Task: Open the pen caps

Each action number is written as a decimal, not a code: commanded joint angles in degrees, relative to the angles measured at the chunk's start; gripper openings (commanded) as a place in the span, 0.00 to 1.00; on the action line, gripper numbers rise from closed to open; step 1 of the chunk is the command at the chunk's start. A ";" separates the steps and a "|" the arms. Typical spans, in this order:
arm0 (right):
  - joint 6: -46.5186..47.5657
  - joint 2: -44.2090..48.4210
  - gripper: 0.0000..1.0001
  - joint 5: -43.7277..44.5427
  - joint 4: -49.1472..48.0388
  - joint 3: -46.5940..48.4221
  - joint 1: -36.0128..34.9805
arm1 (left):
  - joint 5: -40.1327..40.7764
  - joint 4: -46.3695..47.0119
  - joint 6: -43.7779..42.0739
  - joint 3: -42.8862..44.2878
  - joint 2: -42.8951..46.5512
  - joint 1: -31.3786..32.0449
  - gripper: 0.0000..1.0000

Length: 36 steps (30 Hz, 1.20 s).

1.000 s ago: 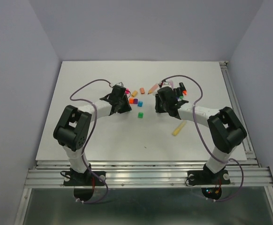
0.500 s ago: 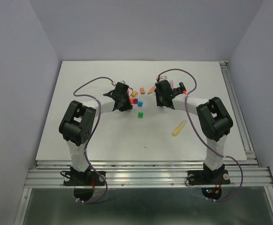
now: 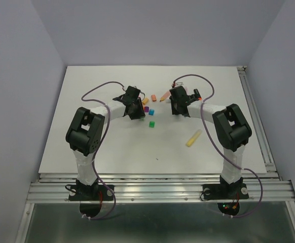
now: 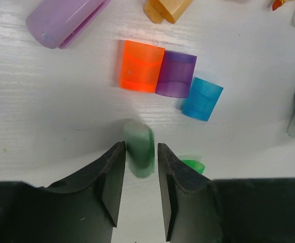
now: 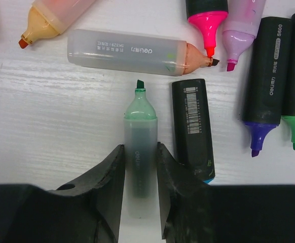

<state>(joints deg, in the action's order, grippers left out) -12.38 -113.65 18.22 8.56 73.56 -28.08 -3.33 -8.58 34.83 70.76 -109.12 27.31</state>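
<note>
Seen from the left wrist, my left gripper (image 4: 141,145) stands slightly open just above the table. A pale green cap (image 4: 139,157) shows blurred between its fingertips, with a gap on each side. Beyond it lie an orange cap (image 4: 141,66), a purple cap (image 4: 176,74) and a blue cap (image 4: 202,99); a bright green cap (image 4: 194,165) peeks out beside the right finger. My right gripper (image 5: 139,148) is shut on an uncapped mint pen (image 5: 140,121), its green tip pointing away.
Uncapped pens lie around the right gripper: a clear one with a peach tip (image 5: 132,52), a black barcoded one (image 5: 192,126), pink-tipped (image 5: 207,20), lilac (image 5: 238,25), purple-tipped (image 5: 264,76). A lilac cap (image 4: 64,20) lies at the far left. A yellow pen (image 3: 193,137) lies apart.
The left jaws have parted and let go of the pale green cap, which is moving. Both arms reached farther from the bases; the right gripper still holds the mint pen.
</note>
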 commanded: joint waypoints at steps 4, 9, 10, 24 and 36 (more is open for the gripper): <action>0.25 4.74 0.48 -2.22 -1.87 2.29 0.48 | -1.94 -1.97 -0.90 2.28 0.57 0.29 0.46; -0.45 9.40 0.55 -4.06 -1.88 1.06 0.48 | -2.73 -1.79 -1.25 1.14 2.85 0.29 0.49; -1.23 11.76 0.60 -4.42 -1.96 0.10 0.48 | -2.91 -1.53 -1.60 0.70 4.34 0.29 0.49; -16.08 47.00 1.00 3.83 -0.48 -25.20 0.48 | -8.18 8.30 -2.05 -13.27 32.46 0.73 0.97; -34.37 54.34 1.00 10.43 14.81 -35.60 0.48 | -0.80 16.22 -0.72 -28.48 59.19 0.81 0.99</action>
<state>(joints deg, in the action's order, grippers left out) -41.06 -55.94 25.15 18.96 38.50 -28.03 -6.70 3.57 34.35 44.71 -52.77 28.01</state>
